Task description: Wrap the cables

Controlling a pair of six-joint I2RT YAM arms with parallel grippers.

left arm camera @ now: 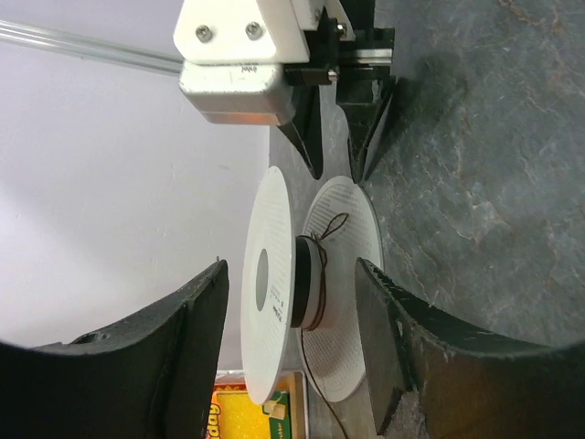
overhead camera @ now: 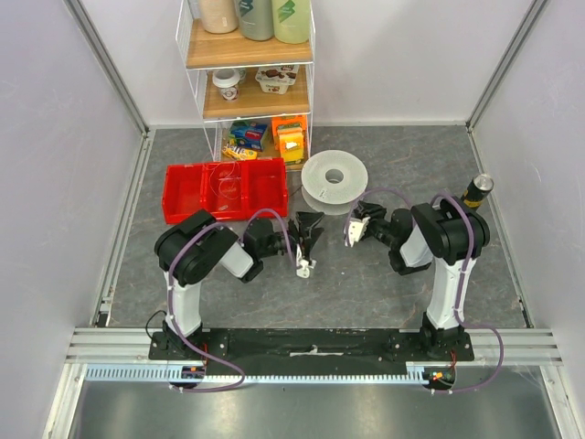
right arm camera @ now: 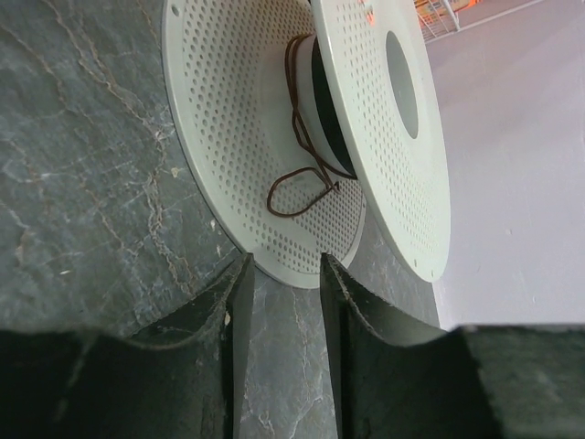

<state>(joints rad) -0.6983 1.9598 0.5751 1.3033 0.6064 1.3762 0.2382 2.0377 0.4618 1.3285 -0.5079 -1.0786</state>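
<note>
Lying flat on the dark grey worktop (overhead camera: 384, 283), a round white spool (overhead camera: 318, 189) is sitting just ahead of both arms, with a red bin (overhead camera: 183, 197) to its left and a wire shelf rack (overhead camera: 247, 69) behind it. The cable (right arm camera: 295, 91), a fine brown wire, is sitting between the spool's two perforated flanges. Several turns are hugging the hub, and a loose end is drooping off them and curling into a small loop that is resting against the inner face of the lower flange. In the left wrist view another thin strand is trailing across that flange toward its near edge. The right pincer (right arm camera: 285, 270) is standing open, its two dark fingers (right arm camera: 239, 311) parted by a narrow gap through which bare worktop is showing. Nothing is lying between them, and the lower flange's rim is sitting right at their tips, though I cannot tell whether it is touching them. The left pincer (left arm camera: 291, 274) is gaping wide and gripping nothing, its fingers framing the spool from the opposite side and stopping short of it. From above, the two pincers are pointing in toward each other just in front of the spool, near but apart.
</note>
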